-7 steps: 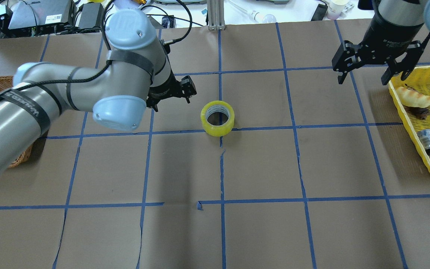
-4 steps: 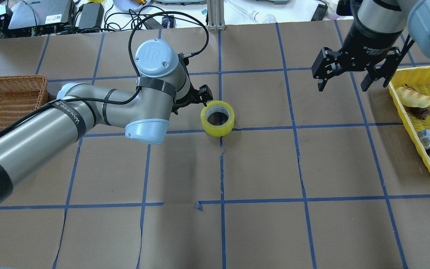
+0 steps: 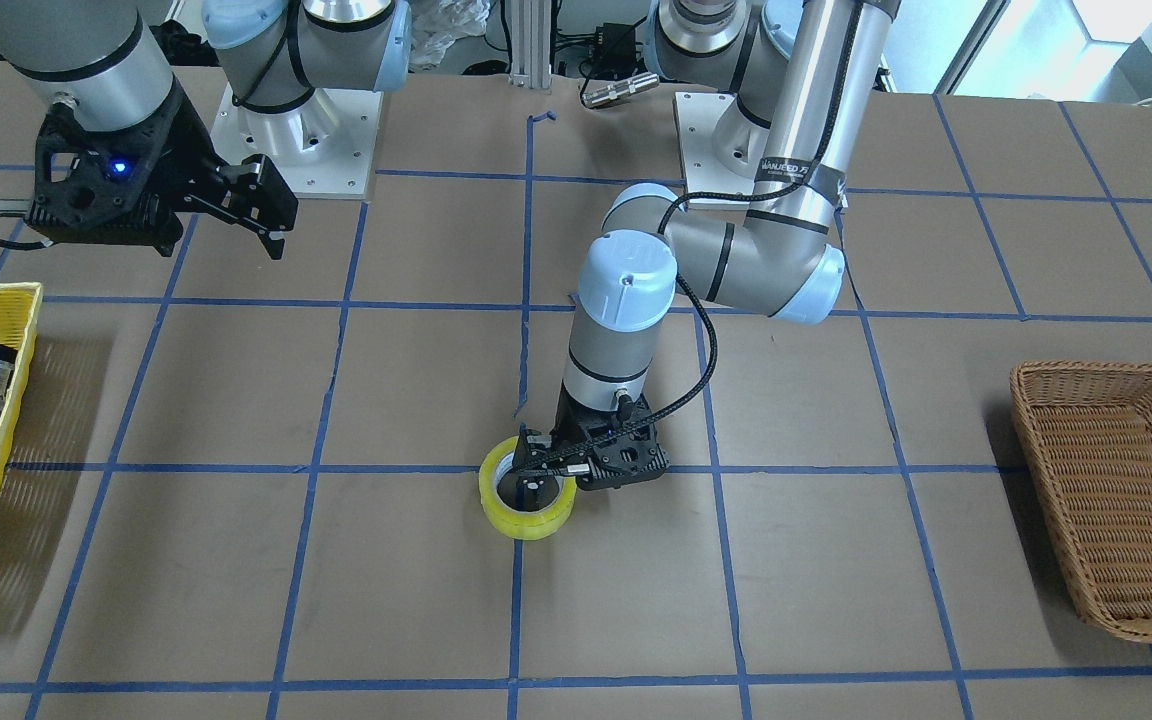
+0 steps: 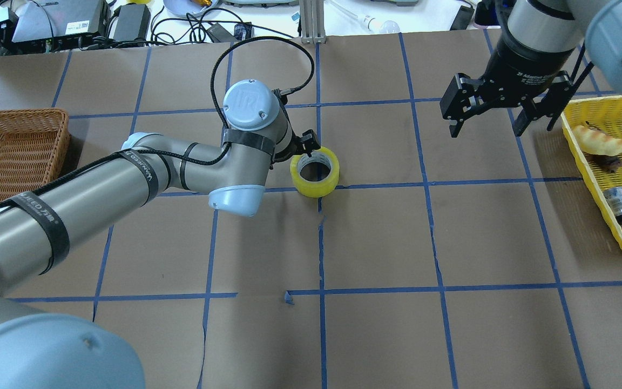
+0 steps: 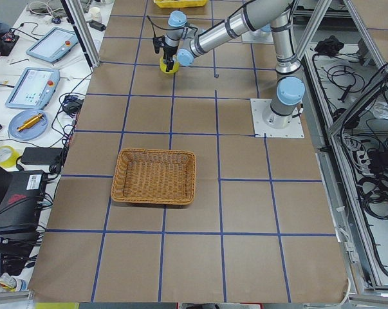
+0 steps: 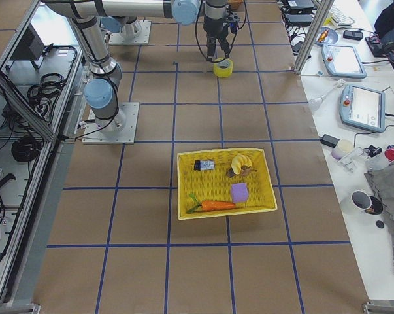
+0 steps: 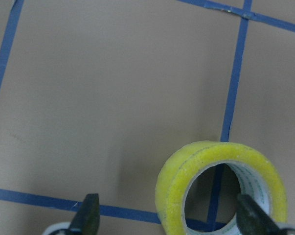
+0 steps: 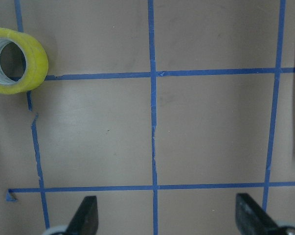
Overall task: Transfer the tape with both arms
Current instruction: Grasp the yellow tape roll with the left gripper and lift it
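The yellow tape roll [image 4: 315, 183] lies flat on the brown table near the middle, with its whitish core facing up; it also shows in the front view [image 3: 526, 522] and the right wrist view [image 8: 34, 63]. My left gripper [image 4: 304, 148] is open and low at the roll's left side. In the left wrist view the roll [image 7: 186, 176] sits between the two fingertips, off to the right of the gripper [image 7: 168, 215]. In the front view one finger [image 3: 533, 488] hovers above the roll. My right gripper [image 4: 486, 127] is open and empty, high above the table at the far right.
A brown wicker basket [image 4: 14, 151] stands at the table's left edge. A yellow mesh basket [image 4: 602, 183] with a banana, a purple block and a small jar stands at the right edge. Blue tape lines grid the table.
My left arm has swung right and brought its open gripper to the tape roll's left side. My right gripper has drifted a little to the left. The roll has not moved.
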You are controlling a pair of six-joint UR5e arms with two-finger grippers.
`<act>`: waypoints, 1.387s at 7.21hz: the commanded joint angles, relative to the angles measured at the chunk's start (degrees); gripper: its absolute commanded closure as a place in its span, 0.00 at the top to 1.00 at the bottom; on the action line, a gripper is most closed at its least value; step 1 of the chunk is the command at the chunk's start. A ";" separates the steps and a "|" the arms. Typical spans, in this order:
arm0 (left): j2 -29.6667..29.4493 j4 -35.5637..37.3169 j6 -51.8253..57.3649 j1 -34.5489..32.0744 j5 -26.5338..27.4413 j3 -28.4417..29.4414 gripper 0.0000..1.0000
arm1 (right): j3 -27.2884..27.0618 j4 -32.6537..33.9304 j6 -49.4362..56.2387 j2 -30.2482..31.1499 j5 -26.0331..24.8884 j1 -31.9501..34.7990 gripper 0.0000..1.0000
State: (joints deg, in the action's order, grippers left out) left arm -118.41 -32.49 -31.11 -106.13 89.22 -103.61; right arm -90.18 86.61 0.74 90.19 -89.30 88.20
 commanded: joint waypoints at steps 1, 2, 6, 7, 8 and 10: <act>-1.56 0.49 -0.62 -1.44 0.16 -0.01 0.56 | -0.08 -0.04 0.49 0.08 -0.18 -0.05 1.00; -1.56 0.49 -0.62 -1.62 0.16 -0.01 0.09 | -0.08 -0.04 0.49 0.08 -0.44 -0.05 1.00; 1.86 1.46 5.00 0.30 2.44 0.07 0.00 | -0.08 -0.04 1.72 0.08 -0.35 -0.14 1.00; 4.30 0.68 5.44 1.79 2.62 0.42 0.00 | -0.08 -0.04 1.72 0.08 -0.35 -0.05 1.00; 7.46 -3.42 6.23 3.63 2.19 0.69 0.00 | -0.08 -0.04 1.72 0.08 -0.35 -0.05 1.00; 14.22 -21.28 16.56 9.76 2.09 4.36 0.00 | -0.08 -0.04 1.89 0.08 -0.35 -0.05 1.00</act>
State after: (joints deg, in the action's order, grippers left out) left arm -108.64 -42.33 -20.09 -100.38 91.32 -101.62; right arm -90.26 86.57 2.50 90.27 -89.65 88.12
